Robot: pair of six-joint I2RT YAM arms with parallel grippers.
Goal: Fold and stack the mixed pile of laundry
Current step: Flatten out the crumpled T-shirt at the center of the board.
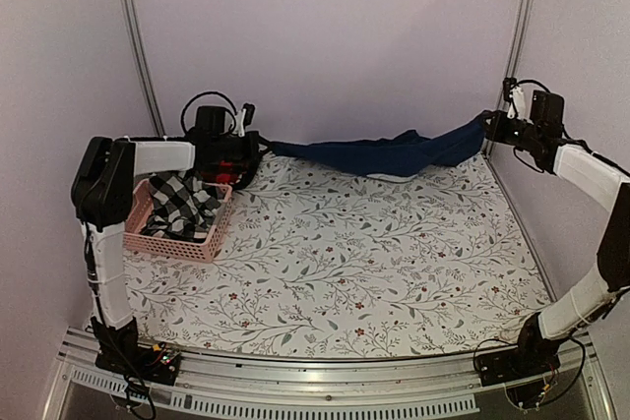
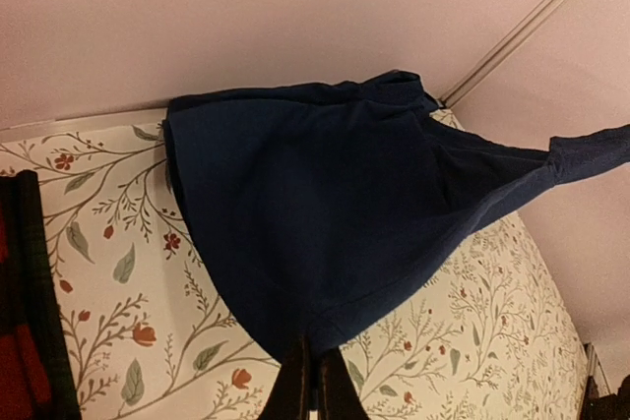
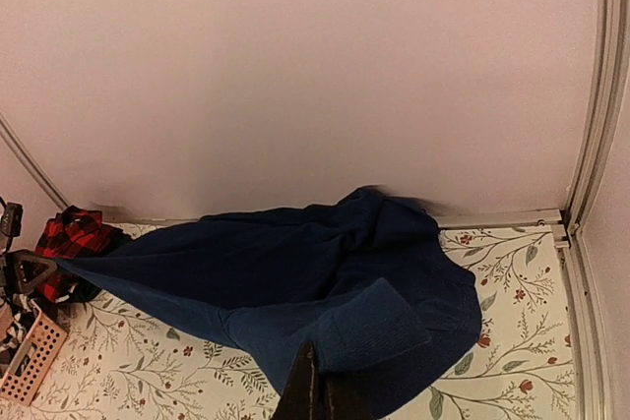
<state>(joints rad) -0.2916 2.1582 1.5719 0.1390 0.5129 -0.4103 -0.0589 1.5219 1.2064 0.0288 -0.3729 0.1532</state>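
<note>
The navy T-shirt hangs stretched between the two arms along the far edge of the tabletop [image 1: 374, 272], close to the back wall [image 1: 325, 36]. The left gripper [image 1: 261, 148] is clamped on its left end near the far left corner; in its wrist view the fingers [image 2: 313, 386] are pressed together on a hem of the cloth, which fans out wide ahead of them. The right gripper [image 1: 489, 127] is closed on the other end, raised above the far right corner, and its wrist view shows the fingertips pinched on a folded edge of the fabric. Between the two grips the T-shirt sags; its middle bunches and appears to rest on the tabletop near the far edge, while both held ends are lifted clear. A red-and-black plaid piece [image 1: 228, 168] lies crumpled at the far left, just below the left gripper. Nearer, along the left edge, stands a pink basket [image 1: 167, 241] with a black-and-white checked shirt [image 1: 182, 204] heaped inside it, partly under the left arm's forearm.
</note>
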